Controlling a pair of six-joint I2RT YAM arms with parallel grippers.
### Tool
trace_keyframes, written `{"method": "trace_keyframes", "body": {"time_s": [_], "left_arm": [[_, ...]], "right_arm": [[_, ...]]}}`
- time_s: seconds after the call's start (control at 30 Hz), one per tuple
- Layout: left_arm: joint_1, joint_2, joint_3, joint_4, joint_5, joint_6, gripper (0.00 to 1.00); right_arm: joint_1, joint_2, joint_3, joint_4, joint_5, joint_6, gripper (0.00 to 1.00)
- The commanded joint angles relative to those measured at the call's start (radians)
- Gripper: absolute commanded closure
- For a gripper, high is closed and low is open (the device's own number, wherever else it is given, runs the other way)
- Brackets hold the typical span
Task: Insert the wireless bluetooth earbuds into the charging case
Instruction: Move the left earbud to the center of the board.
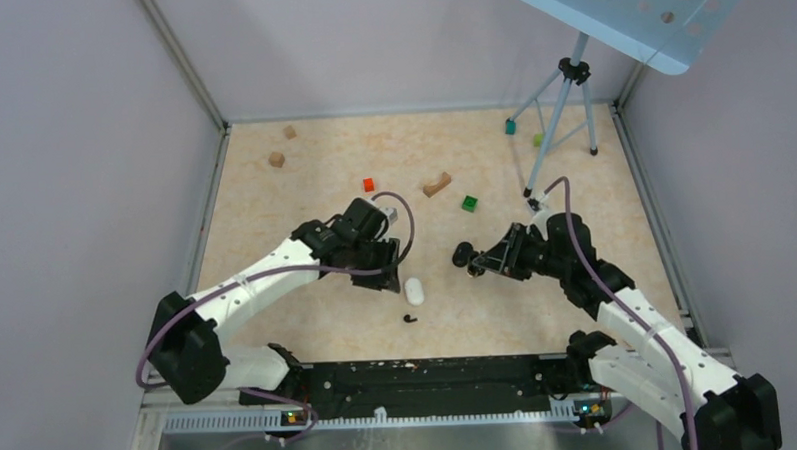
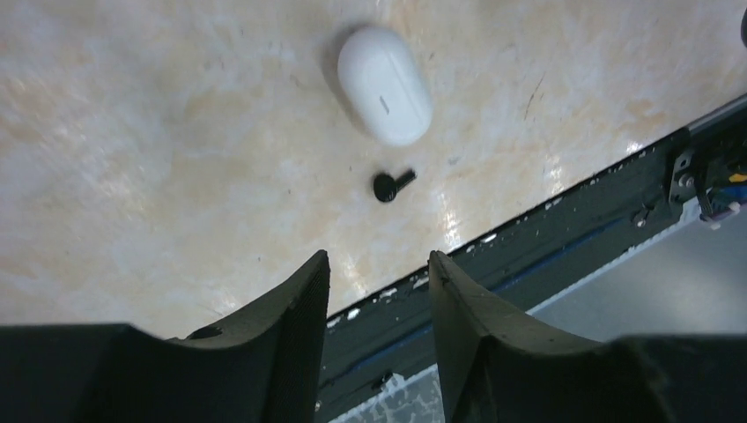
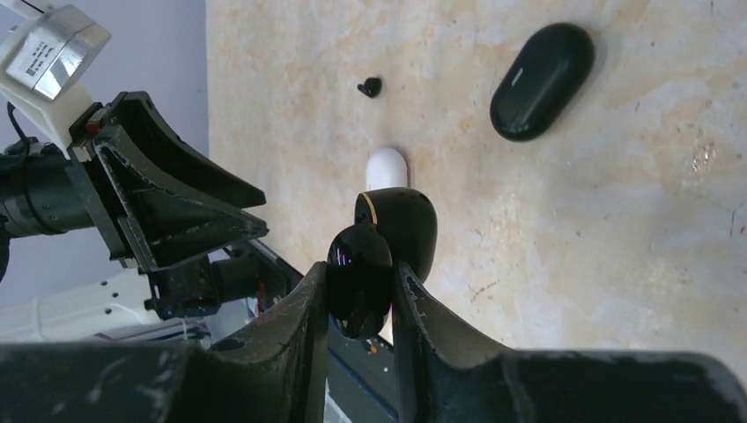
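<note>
the white oval plastic case (image 1: 414, 289) lies on the beige marbled table (image 1: 278, 319) near the middle of its near edge, the small black earbud (image 1: 411, 318) just before it; right of both, the open black charging case (image 3: 405, 229) sits in the right gripper (image 3: 361, 291).

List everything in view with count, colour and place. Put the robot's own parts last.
white case: one, white, on the table, centre
earbud: one, black, on the table beside the white case, toward the near edge
loose black case: one, black, lying on the table
held black case: one, black, between the right fingers
wooden blocks: two, tan, far left
wooden arch: one, tan, centre
red cube: one, red, centre
green cube: one, green, centre right
teal block: one, teal, far right
tripod: one, grey, far right corner
table: one, beige marbled
left gripper: one, black, open, empty
right gripper: one, black, gripping the held black case
</note>
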Motion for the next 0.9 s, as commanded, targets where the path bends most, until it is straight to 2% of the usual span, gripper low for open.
{"method": "trace_keyframes", "body": {"time_s": [0.0,0.23,0.47,0.7,0.87], "left_arm": [[-0.004,-0.099,-0.114,0.092,0.095,-0.079,0.49],[-0.014,-0.078,-0.182,0.15,0.127,-0.124,0.5],[-0.053,-0.041,-0.226,0.184,0.078,-0.211,0.58],[-0.133,0.063,-0.185,0.234,0.025,-0.291,0.59],[-0.161,0.144,-0.139,0.171,-0.049,-0.333,0.59]], "right_arm": [[0.006,-0.084,-0.082,-0.05,-0.05,-0.02,1.0],[0.006,-0.091,-0.211,0.16,-0.154,0.105,1.0],[0.006,-0.091,-0.205,0.144,-0.131,0.105,1.0],[0.007,-0.077,-0.194,0.147,-0.131,0.098,1.0],[0.006,-0.069,-0.181,0.14,-0.137,0.091,1.0]]}}
